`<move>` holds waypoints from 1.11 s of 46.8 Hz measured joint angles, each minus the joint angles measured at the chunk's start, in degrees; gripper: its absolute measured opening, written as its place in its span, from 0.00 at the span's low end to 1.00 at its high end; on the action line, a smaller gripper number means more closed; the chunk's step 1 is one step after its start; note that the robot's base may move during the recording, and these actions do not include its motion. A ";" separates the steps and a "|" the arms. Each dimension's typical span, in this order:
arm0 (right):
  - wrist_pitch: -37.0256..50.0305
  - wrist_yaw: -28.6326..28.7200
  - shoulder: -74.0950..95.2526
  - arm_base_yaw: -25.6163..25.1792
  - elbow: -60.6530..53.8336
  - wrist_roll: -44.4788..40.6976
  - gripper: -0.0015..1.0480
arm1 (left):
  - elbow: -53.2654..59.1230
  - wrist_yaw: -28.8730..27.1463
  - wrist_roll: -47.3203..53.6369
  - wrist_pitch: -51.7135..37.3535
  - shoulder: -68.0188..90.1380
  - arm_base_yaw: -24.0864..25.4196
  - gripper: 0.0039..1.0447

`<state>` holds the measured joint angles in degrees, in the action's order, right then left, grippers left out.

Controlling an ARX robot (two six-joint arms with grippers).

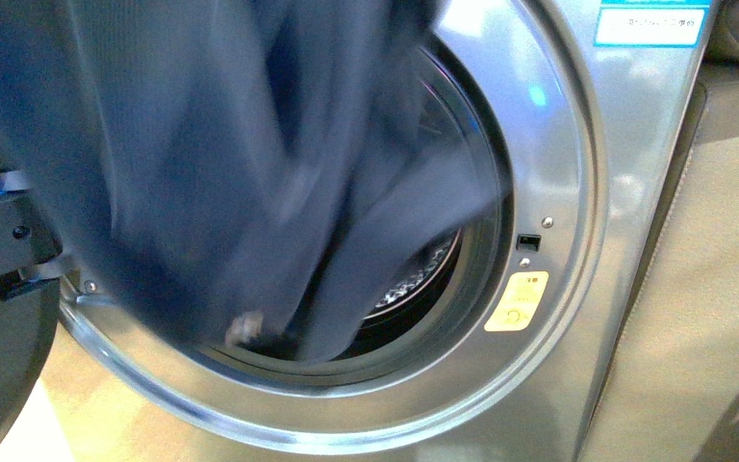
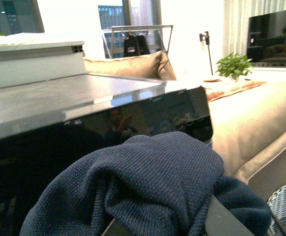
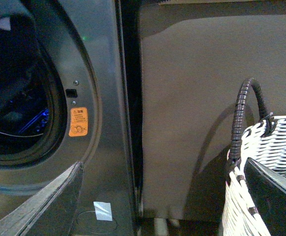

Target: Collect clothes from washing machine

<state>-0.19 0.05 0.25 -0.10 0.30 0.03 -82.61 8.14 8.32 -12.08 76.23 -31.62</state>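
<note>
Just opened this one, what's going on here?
The left gripper has the clothes bunched over it, raised in front of the washing machine's open mouth. In the front view the garment hangs blurred, its lower end at the drum's rim. The right gripper is open and empty, near the basket beside the machine. The clothes are mostly out but not yet in the basket.
</note>
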 joint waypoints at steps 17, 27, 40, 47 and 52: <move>0.00 0.02 0.00 0.00 0.00 0.00 0.93 | -23.08 -1.53 1.44 10.25 12.70 -10.64 0.07; 0.00 0.02 0.00 0.00 0.00 0.00 0.93 | -38.58 -1.77 2.49 17.09 19.28 -13.92 0.07; 0.00 0.02 0.00 0.00 0.00 0.00 0.93 | -39.98 -2.10 2.49 17.20 19.39 -13.88 0.07; 7.37 19.23 3.56 -6.80 -0.04 10.36 0.93 | -39.95 -2.23 2.62 17.31 19.67 -13.77 0.07; 20.00 41.51 11.39 -18.05 0.17 27.19 0.93 | -39.98 -2.32 2.69 17.31 19.67 -13.77 0.07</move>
<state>19.81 41.56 11.64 -18.15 0.47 27.22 -122.58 5.82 11.00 5.23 95.90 -45.39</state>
